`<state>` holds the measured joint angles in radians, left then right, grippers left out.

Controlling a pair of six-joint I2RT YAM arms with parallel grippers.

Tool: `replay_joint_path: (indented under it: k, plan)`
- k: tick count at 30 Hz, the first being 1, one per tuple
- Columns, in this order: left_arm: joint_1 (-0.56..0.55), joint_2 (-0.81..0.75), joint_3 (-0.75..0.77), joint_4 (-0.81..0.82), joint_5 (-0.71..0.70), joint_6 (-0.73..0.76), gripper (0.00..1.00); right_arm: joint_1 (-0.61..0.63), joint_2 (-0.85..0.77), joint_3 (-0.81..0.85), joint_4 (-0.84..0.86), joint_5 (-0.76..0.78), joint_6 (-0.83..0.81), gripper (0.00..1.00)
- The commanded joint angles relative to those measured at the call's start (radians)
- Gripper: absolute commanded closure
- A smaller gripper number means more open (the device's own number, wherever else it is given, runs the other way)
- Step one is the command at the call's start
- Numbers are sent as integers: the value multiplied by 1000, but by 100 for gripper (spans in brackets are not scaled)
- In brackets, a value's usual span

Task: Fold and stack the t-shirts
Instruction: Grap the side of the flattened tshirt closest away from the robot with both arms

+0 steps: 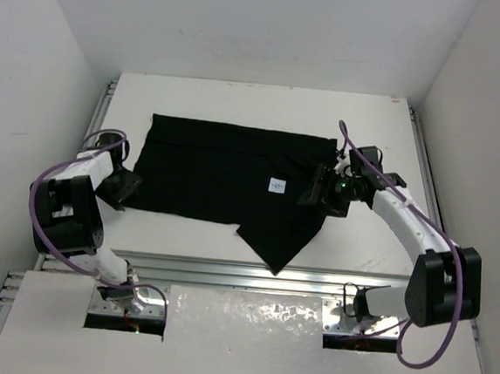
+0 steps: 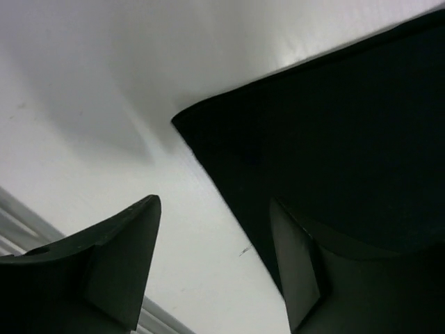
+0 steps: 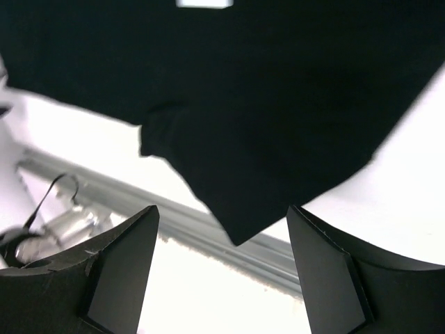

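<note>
While the black t-shirt [image 1: 216, 171] lay spread across the middle of the white table [image 1: 240, 99], neck label [image 1: 276, 185] facing up and the fold only partly made, an arm stood at each end of it. The left gripper [image 1: 120, 189] sat low at the shirt's left edge with its jaws apart and nothing between them. In the wrist view one finger [image 2: 295, 271] showed over the hem corner and the other [image 2: 118, 264] over bare table. The right gripper [image 1: 321, 196] hung above the right end, jaws likewise parted and empty, with cloth beneath them. A pointed flap [image 1: 275, 250] ran out from the right half toward the near edge, its tip close to the metal rail [image 1: 225, 272]. Risks, as judged: the left jaws straddled the very edge, so a close there could take a thin bite of hem that slips, or miss the cloth altogether. The right jaws were over an edge of the cloth rather than its body, but a pinch there could still bunch the layers. If the two ends were lifted unevenly, the fold would skew. A dragged flap could slide off the table and snag on the rail.
</note>
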<state>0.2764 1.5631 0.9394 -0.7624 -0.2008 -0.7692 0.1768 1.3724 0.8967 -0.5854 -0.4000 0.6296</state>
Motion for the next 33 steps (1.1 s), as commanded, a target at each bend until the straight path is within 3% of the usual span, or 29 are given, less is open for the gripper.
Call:
replay_joint_path:
  k: [1,2,3,6,10,15,18,24,26,28,33]
  plan:
    - [7,26,7,133,3,-21,43,9,-71,-10,62,-83,-2,24]
    - [7,26,7,135,3,-22,43,9,-72,-13,62,-82,-4,24]
    - [7,38,9,140,-21,-21,51,9,-93,-15,58,-82,-7,24]
    - [12,58,19,132,-52,-19,59,10,-128,-28,59,-91,-5,25]
    - [10,69,15,100,-68,-31,59,12,-116,-28,47,-97,-14,25]
    - [15,43,18,54,-147,-51,50,16,-92,-39,29,-80,-34,25]
    - [40,107,19,90,-154,-27,50,26,-87,-44,32,-79,-24,25]
    - [46,196,16,173,-112,-5,63,67,-78,-36,3,-53,-53,27]
    - [44,196,7,198,-103,7,76,98,-76,-47,-1,-59,-79,28]
    - [47,198,-5,209,-94,18,98,150,-64,-62,-2,-69,-96,29]
    - [46,161,-51,235,-5,50,100,347,0,-128,-40,94,6,31]
